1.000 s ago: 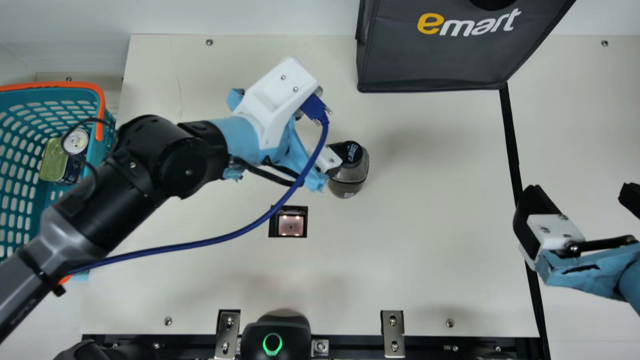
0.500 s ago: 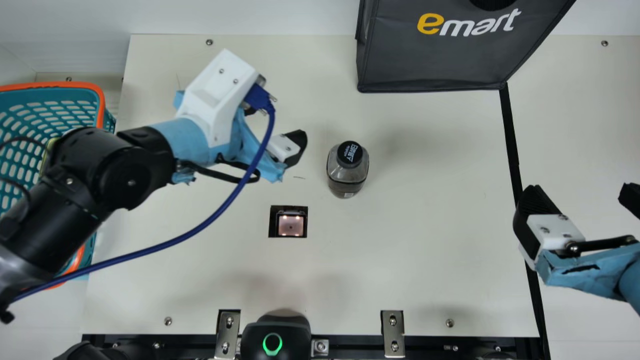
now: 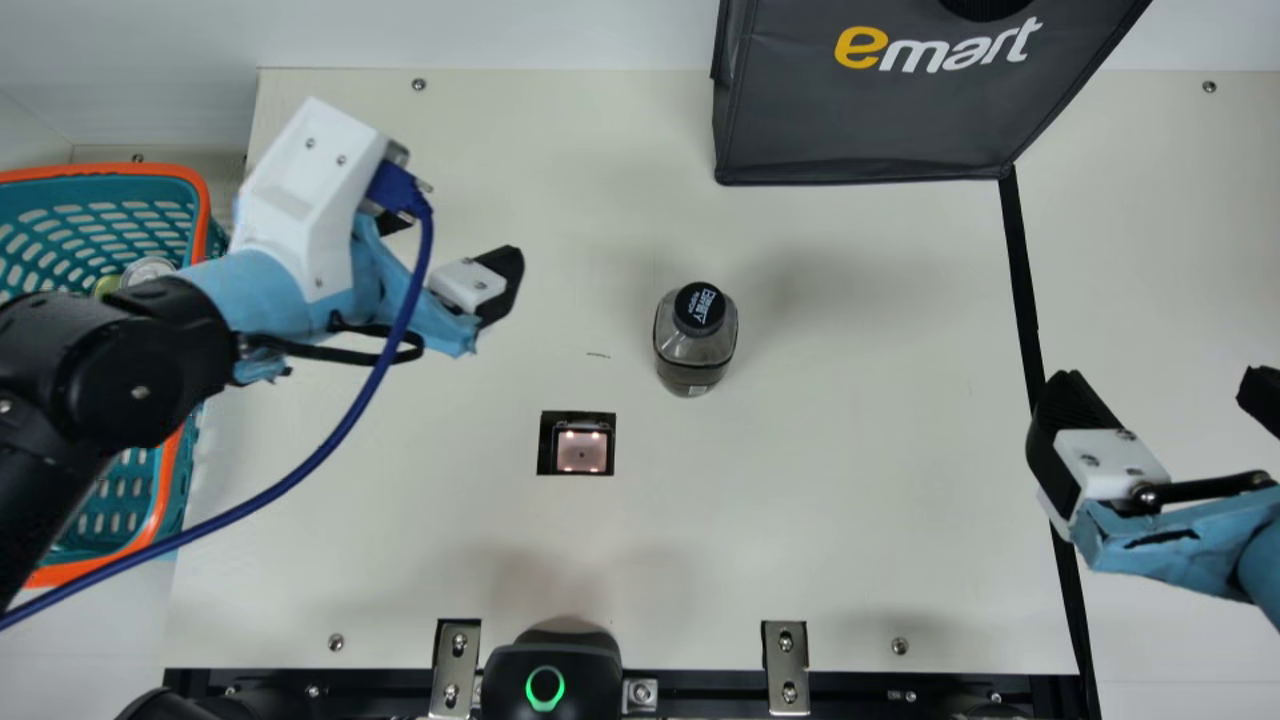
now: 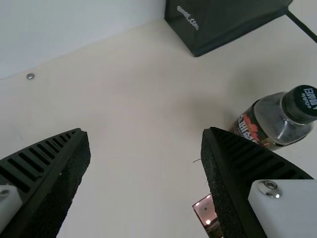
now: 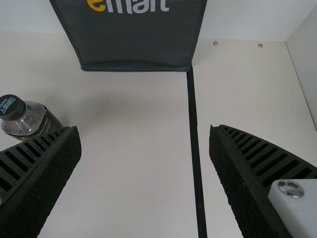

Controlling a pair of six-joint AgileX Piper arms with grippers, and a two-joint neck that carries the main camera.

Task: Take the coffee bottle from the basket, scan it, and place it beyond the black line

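In the main view my left gripper [image 3: 455, 245] hangs over the table's left part, away from the coffee bottle [image 3: 695, 340], which stands upright right of the scanner window [image 3: 582, 450]. My right gripper [image 3: 1165, 390] is above the black line [image 3: 1022, 270] at the right. The basket [image 3: 172, 490] stands at the left edge, partly behind my left arm. In the left wrist view the left gripper [image 4: 146, 131] is open and holds nothing, with the bottle [image 4: 280, 119] beyond one finger. In the right wrist view the right gripper [image 5: 146, 129] is open and empty, the bottle [image 5: 29, 119] off to one side.
A dark bag [image 3: 880, 110] stands at the table's far side, by the black line's far end. A blue cable [image 3: 330, 440] hangs from my left arm across the table's left part. A can [image 3: 148, 270] lies in the basket. A black device [image 3: 550, 670] sits at the near edge.
My left gripper has come off the coffee bottle and moved left, toward the basket side. The bottle stays standing where it was, and my right arm has kept still.
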